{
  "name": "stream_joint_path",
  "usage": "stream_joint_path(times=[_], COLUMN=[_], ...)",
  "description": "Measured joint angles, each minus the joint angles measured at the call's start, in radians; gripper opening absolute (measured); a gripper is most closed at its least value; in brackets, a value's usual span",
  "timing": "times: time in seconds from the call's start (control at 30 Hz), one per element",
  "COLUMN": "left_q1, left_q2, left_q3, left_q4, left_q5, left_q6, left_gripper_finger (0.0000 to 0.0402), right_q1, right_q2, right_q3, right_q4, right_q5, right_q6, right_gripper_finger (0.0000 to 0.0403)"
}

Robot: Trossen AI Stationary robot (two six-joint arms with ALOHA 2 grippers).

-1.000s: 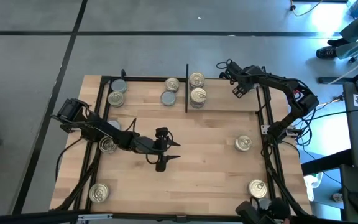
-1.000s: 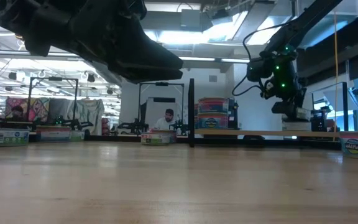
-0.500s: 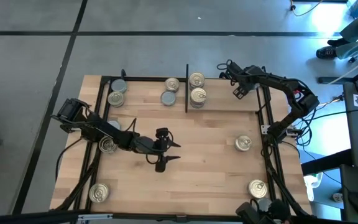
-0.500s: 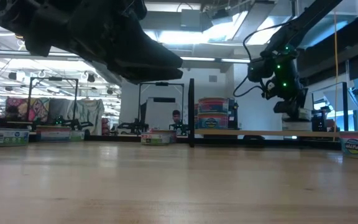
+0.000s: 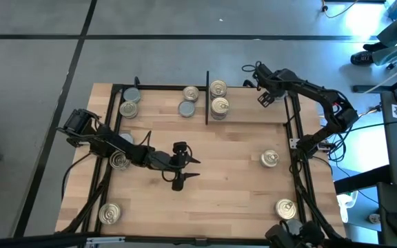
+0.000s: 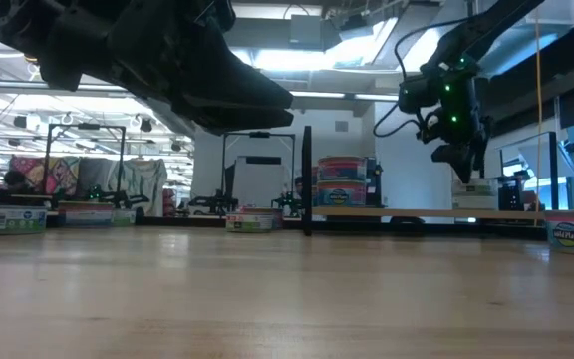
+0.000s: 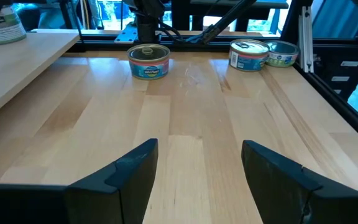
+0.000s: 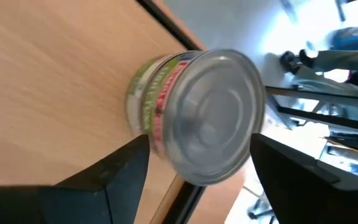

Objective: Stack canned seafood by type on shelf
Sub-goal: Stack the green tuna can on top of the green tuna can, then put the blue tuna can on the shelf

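The shelf (image 5: 160,103) is the far strip of wood framed by black bars, with a black divider (image 5: 207,96). Left of the divider stand grey-lidded and gold-lidded tins (image 5: 187,108); right of it stand gold-lidded stacks (image 5: 219,105). My right gripper (image 5: 264,97) hangs open over the shelf's far right corner. A grey-lidded tin with a green and red label (image 8: 197,118) stands there on the wood by the edge bar, just beyond the fingertips. My left gripper (image 5: 185,169) waits open above mid-table with nothing between its fingers (image 7: 199,148).
Loose tins lie on the tabletop: three on the right (image 5: 270,159) (image 5: 285,207) and at least three on the left (image 5: 119,160) (image 5: 109,213). Black frame bars (image 5: 296,138) run along both table sides. The table's middle is bare wood (image 5: 226,158).
My right gripper has risen from the shelf's far right corner and tipped a little. Its fingers are as wide apart as before. The grey-lidded tin stays on the shelf.
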Motion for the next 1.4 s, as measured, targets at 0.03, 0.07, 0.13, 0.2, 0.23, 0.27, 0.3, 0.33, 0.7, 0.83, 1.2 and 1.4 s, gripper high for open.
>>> stream_joint_path(times=[0.03,0.07,0.13,0.2,0.23,0.27,0.3,0.33,0.7,0.83,1.2,1.4], left_q1=[0.0,0.0,0.0,0.0,0.0,0.0,0.0,0.0,0.0,0.0,0.001,0.001], left_q2=[0.0,0.0,0.0,0.0,0.0,0.0,0.0,0.0,0.0,0.0,0.0,0.0], left_q3=[0.0,0.0,0.0,0.0,0.0,0.0,0.0,0.0,0.0,0.0,0.0,0.001], left_q4=[0.0,0.0,0.0,0.0,0.0,0.0,0.0,0.0,0.0,0.0,0.001,0.009], left_q5=[0.0,0.0,0.0,0.0,0.0,0.0,0.0,0.0,0.0,0.0,0.0,-0.001], left_q6=[0.0,0.0,0.0,0.0,0.0,0.0,0.0,0.0,0.0,0.0,0.001,0.032], left_gripper_finger=[0.023,0.023,0.023,0.023,0.023,0.023,0.023,0.023,0.023,0.023,0.023,0.023], right_q1=[0.0,0.0,0.005,0.022,0.034,0.049,0.066,0.09,0.467,0.601,0.937,1.054], right_q2=[0.0,0.0,0.0,0.0,-0.001,-0.005,-0.012,-0.018,-0.126,-0.175,-0.329,-0.34], right_q3=[0.006,0.01,0.018,0.024,0.026,0.026,0.026,0.027,0.027,0.023,-0.227,-0.371], right_q4=[-0.006,-0.007,-0.009,-0.01,-0.013,-0.015,-0.022,-0.028,-0.171,-0.224,-0.251,-0.21], right_q5=[-0.016,-0.028,-0.064,-0.087,-0.095,-0.103,-0.112,-0.116,-0.254,-0.326,-0.492,-0.495], right_q6=[0.0,0.0,0.008,0.021,0.023,0.023,0.023,0.026,0.115,0.19,0.469,0.595], right_gripper_finger=[0.0279,0.0279,0.0279,0.0279,0.0279,0.0279,0.0279,0.0279,0.0279,0.0279,0.0279,0.0279])
